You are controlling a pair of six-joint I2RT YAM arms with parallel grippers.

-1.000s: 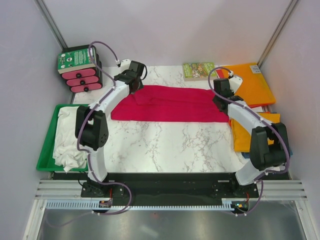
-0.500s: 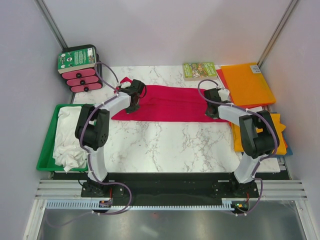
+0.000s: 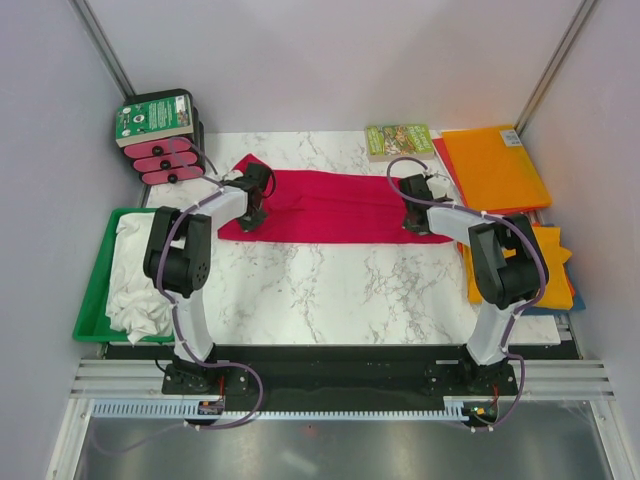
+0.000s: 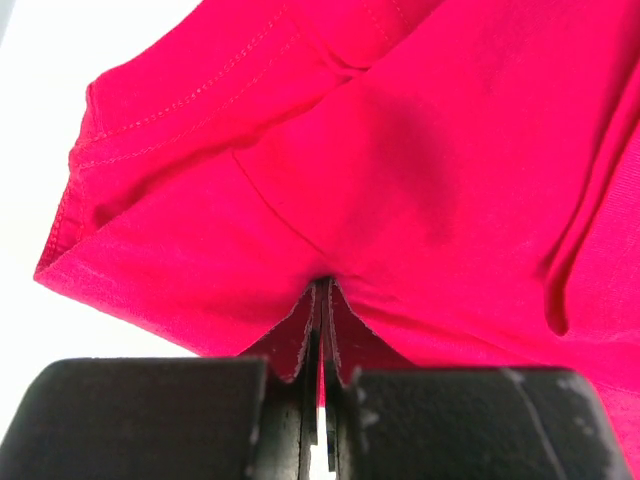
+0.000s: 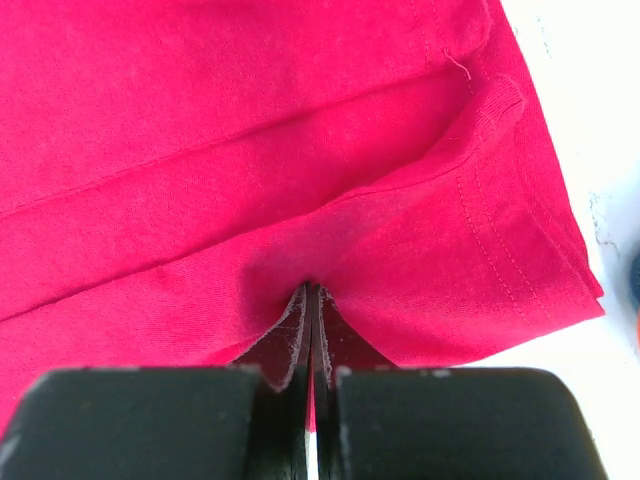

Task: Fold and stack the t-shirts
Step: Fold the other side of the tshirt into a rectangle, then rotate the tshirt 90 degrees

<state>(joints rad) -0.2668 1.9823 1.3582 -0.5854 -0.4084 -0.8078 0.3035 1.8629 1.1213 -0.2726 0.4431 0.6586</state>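
A crimson red t-shirt lies spread in a wide band across the back half of the marble table. My left gripper is shut on the cloth near its left near corner; in the left wrist view the red fabric puckers into the closed gripper. My right gripper is shut on the cloth near the right near corner. The right wrist view shows the hemmed red cloth pinched in that gripper. A white t-shirt lies crumpled in the tray. Orange t-shirts sit at the right, one folded, one nearer.
The green tray stands at the left table edge. A black box with pink fronts is at the back left. A small green-covered book lies at the back, next to the folded orange shirt. Grey walls close in both sides.
Both grippers came down from the shirt's far side to its near edge and closed on the red cloth. The shirt's left end has shifted slightly.
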